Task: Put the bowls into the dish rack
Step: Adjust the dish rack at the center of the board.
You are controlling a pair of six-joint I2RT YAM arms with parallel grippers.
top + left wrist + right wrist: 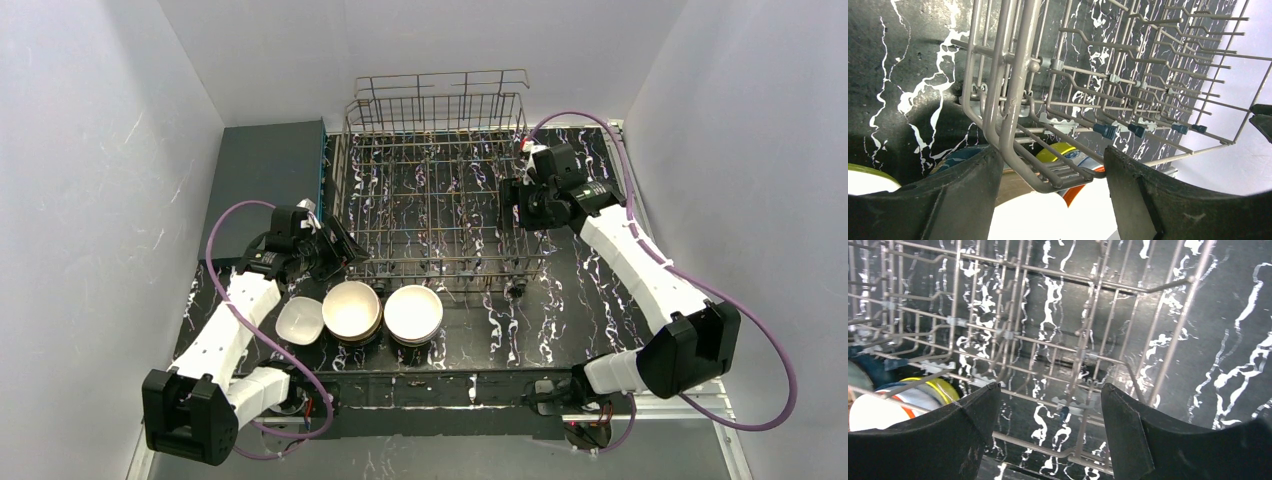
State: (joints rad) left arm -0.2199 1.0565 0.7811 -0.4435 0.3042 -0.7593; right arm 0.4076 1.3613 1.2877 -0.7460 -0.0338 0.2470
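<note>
The silver wire dish rack [440, 190] stands mid-table with no bowls in it. In front of it sit a small white bowl [300, 320] and two stacks of bowls, one peach-tan on top [351, 310], one white on top [413, 313]. My left gripper [345, 250] is at the rack's front-left corner. In the left wrist view that corner's rim [1048, 180] spans the gap between my fingers [1050, 152], not yet closed on it, with yellow, patterned and orange bowls [1068, 155] below. My right gripper [512, 205] is at the rack's right side, open [1048, 387], with wall wires between its fingers untouched.
A flat dark grey slab [265, 170] lies left of the rack. The black marbled tabletop [580, 290] shows bare right of the bowls. White walls enclose the table on three sides. Purple cables loop beside both arms.
</note>
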